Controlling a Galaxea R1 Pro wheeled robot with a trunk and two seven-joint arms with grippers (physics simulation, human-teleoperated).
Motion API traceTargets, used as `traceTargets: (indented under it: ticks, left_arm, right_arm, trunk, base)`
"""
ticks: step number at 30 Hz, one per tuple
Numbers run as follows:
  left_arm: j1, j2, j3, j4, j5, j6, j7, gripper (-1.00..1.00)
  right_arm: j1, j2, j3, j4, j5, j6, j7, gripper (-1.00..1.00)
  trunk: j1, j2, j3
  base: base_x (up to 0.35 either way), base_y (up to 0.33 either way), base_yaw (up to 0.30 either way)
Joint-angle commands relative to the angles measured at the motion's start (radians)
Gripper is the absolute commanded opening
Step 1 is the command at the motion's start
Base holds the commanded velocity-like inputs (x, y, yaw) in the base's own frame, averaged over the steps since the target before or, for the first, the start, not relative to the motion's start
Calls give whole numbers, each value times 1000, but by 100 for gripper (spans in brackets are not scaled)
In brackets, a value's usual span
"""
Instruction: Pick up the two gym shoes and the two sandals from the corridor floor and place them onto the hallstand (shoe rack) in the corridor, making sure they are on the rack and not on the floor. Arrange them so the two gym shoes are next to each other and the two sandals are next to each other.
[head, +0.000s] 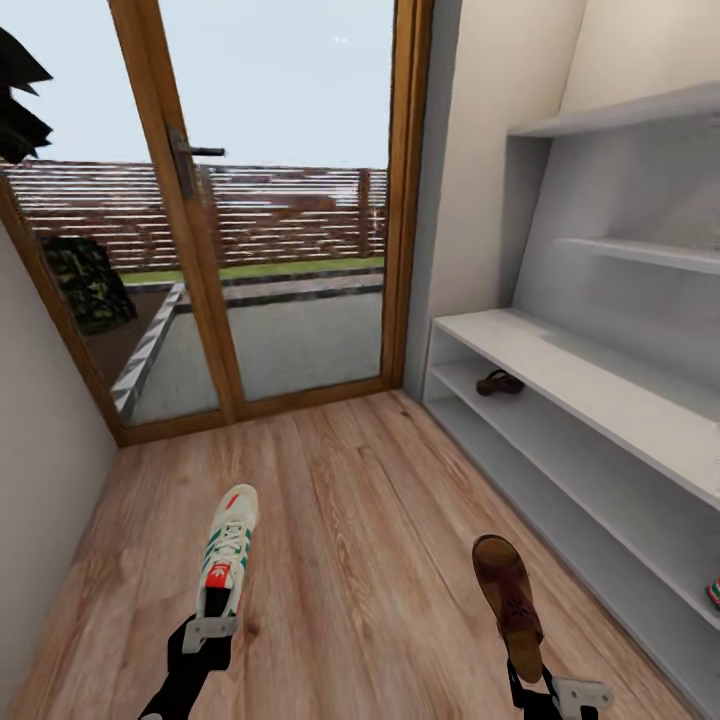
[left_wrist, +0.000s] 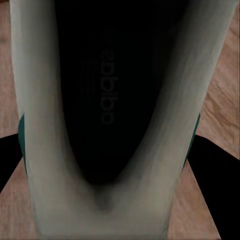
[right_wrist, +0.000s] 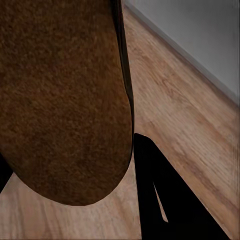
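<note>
Above floor (head: 350, 520): left gripper (head: 208, 632) pinching sneaker (head: 226, 550), right gripper (head: 560, 695) pinching sandal (head: 508, 595). Carrying step; next, turn right to rack (head: 560, 370), where other sandal (head: 498, 382) sits.

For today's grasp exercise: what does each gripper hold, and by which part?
The left gripper holds a gym shoe by its heel end. The right gripper holds a brown sandal by its heel end.

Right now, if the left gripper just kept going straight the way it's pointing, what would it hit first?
Probably the glass door. The left gripper, holding a gym shoe, points along bare corridor floor toward it; depth is unclear.
</note>
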Motion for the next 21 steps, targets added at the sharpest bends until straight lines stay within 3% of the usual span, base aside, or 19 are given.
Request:
traceTargets:
  ticks: [1, 7, 21]
  left_arm:
    - [-1, -1, 9, 0, -10, -3, -6, -100]
    - [-1, -1, 9, 0, -10, -3, -6, -100]
    - [-1, -1, 8, 0, -9, -4, -6, -100]
  right_arm:
    - [-1, 0, -9, 1, 5, -2, 8, -100]
    - [-1, 0, -9, 0, 5, -2, 8, -100]
    - [-1, -1, -9, 1, 5, -2, 8, -100]
  trunk:
    - [0, 0, -1]
    - [0, 0, -1]
    - [0, 0, -1]
  base:
    - [337, 0, -260]
    - [206, 0, -260]
    - [24, 6, -260]
